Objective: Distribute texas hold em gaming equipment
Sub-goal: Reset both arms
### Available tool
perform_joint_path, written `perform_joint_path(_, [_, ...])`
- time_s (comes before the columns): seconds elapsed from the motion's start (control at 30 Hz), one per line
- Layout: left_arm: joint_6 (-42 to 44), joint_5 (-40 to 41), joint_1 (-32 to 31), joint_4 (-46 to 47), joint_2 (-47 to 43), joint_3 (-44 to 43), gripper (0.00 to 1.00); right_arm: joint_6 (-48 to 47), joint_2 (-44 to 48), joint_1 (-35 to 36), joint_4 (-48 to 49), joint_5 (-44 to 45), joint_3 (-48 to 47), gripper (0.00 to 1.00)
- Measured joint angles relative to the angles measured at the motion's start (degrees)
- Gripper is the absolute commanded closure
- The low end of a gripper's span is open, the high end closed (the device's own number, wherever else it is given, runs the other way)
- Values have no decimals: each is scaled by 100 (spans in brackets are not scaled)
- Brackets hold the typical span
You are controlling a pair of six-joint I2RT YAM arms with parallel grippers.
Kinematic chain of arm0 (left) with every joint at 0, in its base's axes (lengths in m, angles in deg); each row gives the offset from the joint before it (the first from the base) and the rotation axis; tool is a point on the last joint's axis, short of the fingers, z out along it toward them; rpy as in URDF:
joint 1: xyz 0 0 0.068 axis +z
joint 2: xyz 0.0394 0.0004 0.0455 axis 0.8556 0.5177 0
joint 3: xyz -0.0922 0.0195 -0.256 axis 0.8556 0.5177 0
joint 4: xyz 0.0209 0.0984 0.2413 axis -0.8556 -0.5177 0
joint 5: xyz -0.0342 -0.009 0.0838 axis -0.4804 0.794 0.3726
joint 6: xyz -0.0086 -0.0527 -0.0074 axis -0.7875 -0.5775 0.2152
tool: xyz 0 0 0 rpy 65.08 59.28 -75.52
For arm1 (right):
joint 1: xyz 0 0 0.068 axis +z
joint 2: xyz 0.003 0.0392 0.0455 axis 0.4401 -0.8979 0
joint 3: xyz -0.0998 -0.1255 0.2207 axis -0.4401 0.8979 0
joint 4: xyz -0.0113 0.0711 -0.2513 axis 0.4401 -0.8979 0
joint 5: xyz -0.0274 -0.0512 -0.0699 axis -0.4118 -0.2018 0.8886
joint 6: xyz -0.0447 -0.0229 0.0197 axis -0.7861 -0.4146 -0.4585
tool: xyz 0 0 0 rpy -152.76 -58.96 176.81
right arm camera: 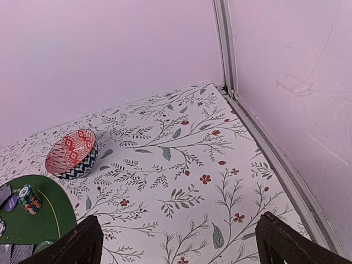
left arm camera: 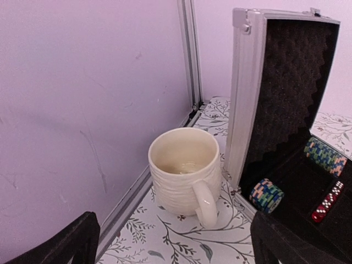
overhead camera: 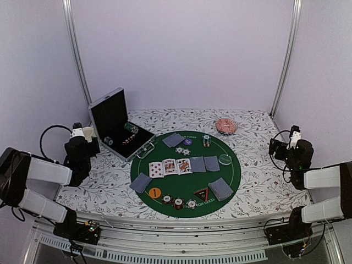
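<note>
A round green mat point(overhead camera: 184, 212) carries the hold em equipment. Three face-up cards point(overhead camera: 170, 166) and two blue-grey-backed cards point(overhead camera: 204, 164) lie in a row across it. Face-down pairs point(overhead camera: 141, 182) sit at three places round the mat. Striped chips point(overhead camera: 206, 141) stand at the far side, more chips point(overhead camera: 179, 202) at the near edge by an orange disc point(overhead camera: 155, 193) and a dark triangular marker point(overhead camera: 202, 193). My left gripper point(left arm camera: 173, 242) is open, empty, facing the white mug point(left arm camera: 184, 170). My right gripper point(right arm camera: 179, 242) is open over bare floral cloth.
An open silver case point(left arm camera: 275, 99) stands right of the mug, with chip rolls point(left arm camera: 266, 195) and red dice point(left arm camera: 327, 201) inside. A pink patterned dish point(right arm camera: 71, 154) sits beyond the mat. Walls and frame posts close the back corners.
</note>
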Motion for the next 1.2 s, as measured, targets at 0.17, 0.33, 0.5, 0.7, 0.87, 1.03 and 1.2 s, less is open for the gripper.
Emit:
perform_joint_path(0.17, [221,-603,461,1038,262,382,2,-345,-564,0,1178,118,221,1])
perform_joint_path(0.33, [481,-1355,678,2205,693,470,2,-717,-1204,-11,2557,-127,391,1])
perform_joint_path(0.5, [601,-2035,911,3029,1353,686,2,-1019,-2002,-11,3115,-507,339,1])
perform_joint_path(0.7, [557,-2557,1167,3099,1351,601,2,-1207,-2022,-22,3115,-769,28,1])
perform_joint_path(0.87, [542,-2719,1209,3121,1351,599,2,-1255,-2022,-26,3112,-833,28,1])
perform_joint_path(1.03, [538,-2780,1209,3121,1351,599,2,-1268,-2022,-26,3112,-835,28,1])
perform_joint_path(1.2, [538,-2809,1209,3121,1351,599,2,-1272,-2022,-26,3112,-835,28,1])
